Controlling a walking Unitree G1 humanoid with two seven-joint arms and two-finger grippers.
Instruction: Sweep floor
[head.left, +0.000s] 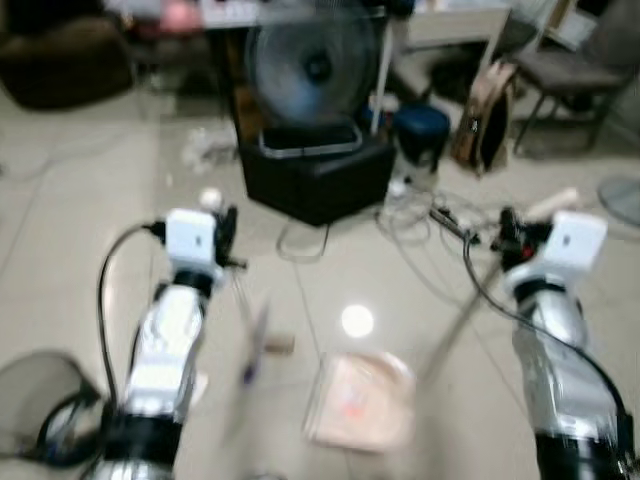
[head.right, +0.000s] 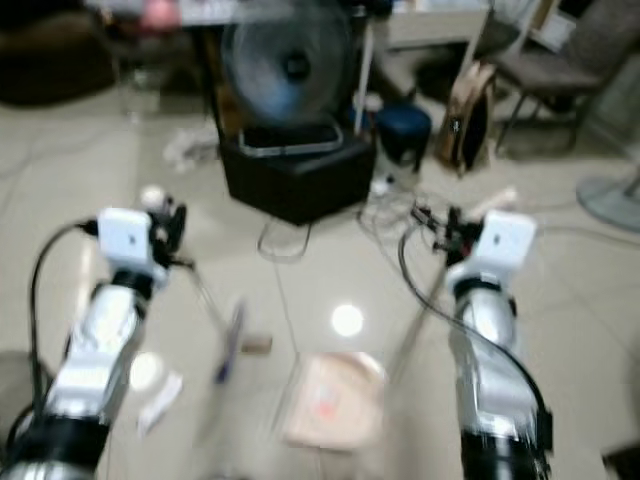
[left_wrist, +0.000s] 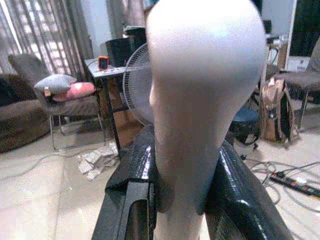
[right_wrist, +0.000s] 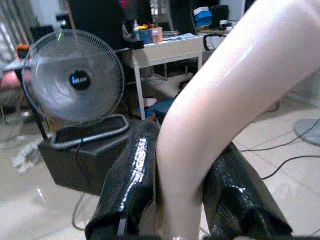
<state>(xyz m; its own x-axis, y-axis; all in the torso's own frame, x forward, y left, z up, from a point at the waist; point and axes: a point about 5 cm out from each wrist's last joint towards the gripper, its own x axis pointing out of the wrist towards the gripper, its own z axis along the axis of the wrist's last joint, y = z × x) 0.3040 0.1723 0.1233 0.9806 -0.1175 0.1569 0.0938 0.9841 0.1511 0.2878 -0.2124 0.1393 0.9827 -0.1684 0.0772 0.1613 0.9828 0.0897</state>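
From the head camera, blurred, we see our left gripper (head.left: 222, 232) clamped on a broom handle (head.left: 242, 295) that slants down toward the tiled floor (head.left: 80, 230). Our right gripper (head.left: 512, 232) grips a dustpan handle (head.left: 455, 325), and the pinkish dustpan (head.left: 360, 400) rests on the floor between our arms, before a black box (head.left: 318, 178) carrying a fan (head.left: 312, 68).

At our left wrist, both fingers (left_wrist: 132, 190) squeeze the broom's pale rounded handle end.

At our right wrist, both fingers (right_wrist: 127, 185) pinch the pale dustpan handle.
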